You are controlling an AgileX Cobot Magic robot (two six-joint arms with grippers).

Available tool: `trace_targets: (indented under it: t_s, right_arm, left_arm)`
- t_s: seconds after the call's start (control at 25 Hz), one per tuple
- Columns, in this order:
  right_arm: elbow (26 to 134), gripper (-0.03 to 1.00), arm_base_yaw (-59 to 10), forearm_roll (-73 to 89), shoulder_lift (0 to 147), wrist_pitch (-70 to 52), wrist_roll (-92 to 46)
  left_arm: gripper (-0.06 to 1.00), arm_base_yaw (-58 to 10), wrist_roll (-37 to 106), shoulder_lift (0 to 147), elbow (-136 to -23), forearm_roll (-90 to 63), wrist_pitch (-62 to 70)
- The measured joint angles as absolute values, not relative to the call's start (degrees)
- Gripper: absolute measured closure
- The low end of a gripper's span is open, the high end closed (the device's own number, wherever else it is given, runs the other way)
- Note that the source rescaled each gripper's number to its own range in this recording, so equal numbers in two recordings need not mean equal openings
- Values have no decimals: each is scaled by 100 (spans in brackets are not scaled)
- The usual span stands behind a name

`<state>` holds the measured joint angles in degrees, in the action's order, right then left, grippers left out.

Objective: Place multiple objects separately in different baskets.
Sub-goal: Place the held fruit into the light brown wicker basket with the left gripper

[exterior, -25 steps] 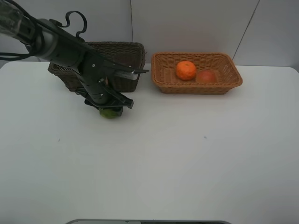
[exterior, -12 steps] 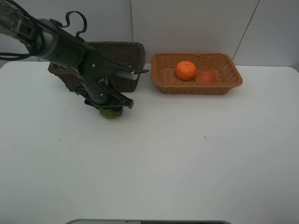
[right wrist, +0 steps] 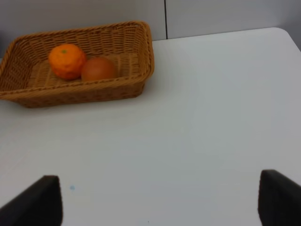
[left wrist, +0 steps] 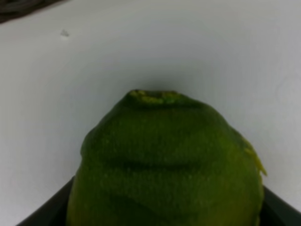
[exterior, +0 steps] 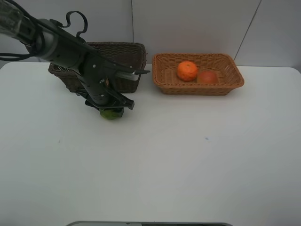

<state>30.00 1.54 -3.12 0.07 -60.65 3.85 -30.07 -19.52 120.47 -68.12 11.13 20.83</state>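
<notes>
Left gripper [exterior: 111, 111] clamped on the green fruit [exterior: 111, 114], low over the table [exterior: 188, 155] just in front of the dark basket [exterior: 123, 56]. Right gripper [right wrist: 160, 200] spread wide, empty. Orange [exterior: 187, 70] and peach [exterior: 207, 76] touching inside the tan basket [exterior: 202, 88].

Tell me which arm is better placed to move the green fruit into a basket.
Left. Its gripper is already around the green fruit, beside the dark basket; the right gripper is open, elsewhere.
</notes>
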Motion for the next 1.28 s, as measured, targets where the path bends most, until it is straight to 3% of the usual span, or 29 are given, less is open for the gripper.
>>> trace_targets:
  t_s: [0.36,0.8,0.96,1.28]
  right_arm:
    - [3000,16,154,-312,7,-6065,385]
    - [3000,16,154,-312,7,-6065,385]
    - [3000,16,154,-312,7,-6065,385]
    - [3000,16,154,-312,7,-6065,385]
  left_arm:
    - [19,-3057,-1952,11378,-6837,845,2909]
    - [19,-3828,-1851,11142,-7872,784,3374]
    - [19,-4042,-1846,11142,-8326,784,2834]
    - [19,-4150,-1846,11329,-8423,1002,516]
